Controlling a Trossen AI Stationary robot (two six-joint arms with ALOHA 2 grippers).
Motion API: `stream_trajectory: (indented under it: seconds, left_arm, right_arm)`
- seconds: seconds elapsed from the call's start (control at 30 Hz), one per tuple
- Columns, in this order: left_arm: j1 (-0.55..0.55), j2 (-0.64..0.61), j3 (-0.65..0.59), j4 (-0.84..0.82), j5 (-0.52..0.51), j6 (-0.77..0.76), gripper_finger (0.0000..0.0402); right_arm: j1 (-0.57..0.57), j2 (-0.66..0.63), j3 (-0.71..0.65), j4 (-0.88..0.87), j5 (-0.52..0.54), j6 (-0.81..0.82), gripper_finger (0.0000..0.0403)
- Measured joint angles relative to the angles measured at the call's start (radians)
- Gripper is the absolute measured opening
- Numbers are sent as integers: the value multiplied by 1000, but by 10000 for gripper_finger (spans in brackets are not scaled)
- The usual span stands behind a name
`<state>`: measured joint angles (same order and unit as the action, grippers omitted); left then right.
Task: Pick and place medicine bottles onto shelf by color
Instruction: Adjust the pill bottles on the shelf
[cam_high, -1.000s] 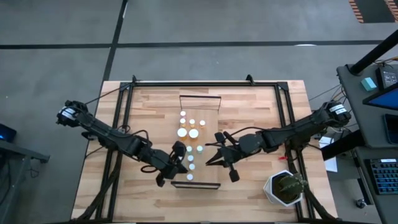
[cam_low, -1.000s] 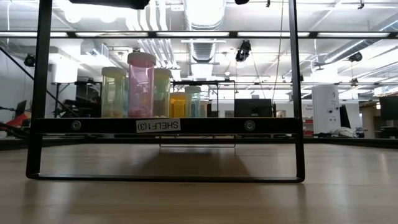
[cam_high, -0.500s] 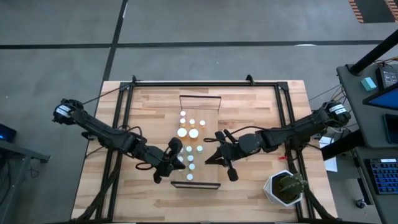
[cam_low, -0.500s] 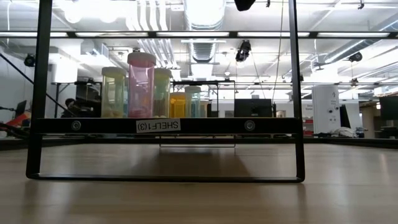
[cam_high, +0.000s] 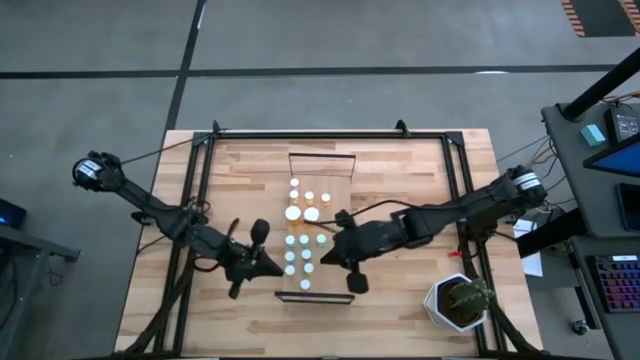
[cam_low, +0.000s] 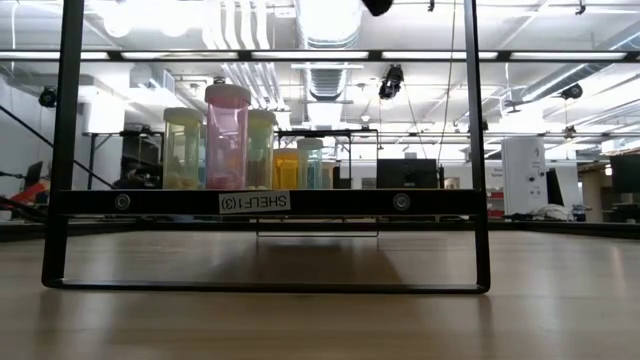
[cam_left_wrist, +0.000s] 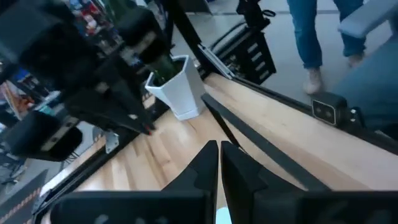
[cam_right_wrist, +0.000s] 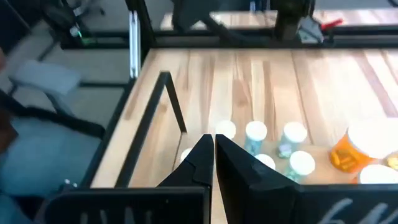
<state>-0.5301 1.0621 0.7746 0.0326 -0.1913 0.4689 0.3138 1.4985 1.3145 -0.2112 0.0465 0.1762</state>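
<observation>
**Both end effectors empty beside the loaded shelf**

The tabletop (cam_high: 400, 170) carries the shelf (cam_high: 340, 215) at its centre, running near to far. The bottles (cam_high: 304, 238) stand on the shelf in a loose group; the top view shows only their white caps. The low view shows several upright behind the shelf's near rail: pale green, pink and orange bodies.

The right end effector (cam_high: 326, 258) hovers just right of the nearer bottles, fingers pressed together, holding nothing. The left end effector (cam_high: 272, 266) sits just left of the shelf, also pressed together and empty. A plant (cam_high: 458, 300) in a white pot stands at the near right corner.

Hazards, as judged from this layout:
- The bottles stand close together. An end effector descending among them could tip a neighbour.
- Both end effectors flank the same narrow shelf. Simultaneous inward moves could bring them into contact.
- A sideways sweep could push bottles off the shelf edge.
</observation>
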Motion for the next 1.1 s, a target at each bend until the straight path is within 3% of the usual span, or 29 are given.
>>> stream_trajectory:
  seconds: [0.33,0.6,0.7,0.9,1.1]
  left_arm:
    - [-1,-103,-68,58,-6,17,2]
    - [-22,-148,-81,32,-8,-70,2]
    - [-36,-147,-83,31,-8,-96,2]
    - [-43,-160,-100,28,-2,-50,2]
    - [-50,-197,-124,5,-1,1,1]
  right_arm:
    - [0,217,349,-376,-20,-16,9]
    - [29,337,613,-797,-18,126,9]
    - [45,353,636,-812,-6,271,9]
    - [42,365,637,-808,6,855,9]
    - [63,366,662,-804,-31,1220,9]
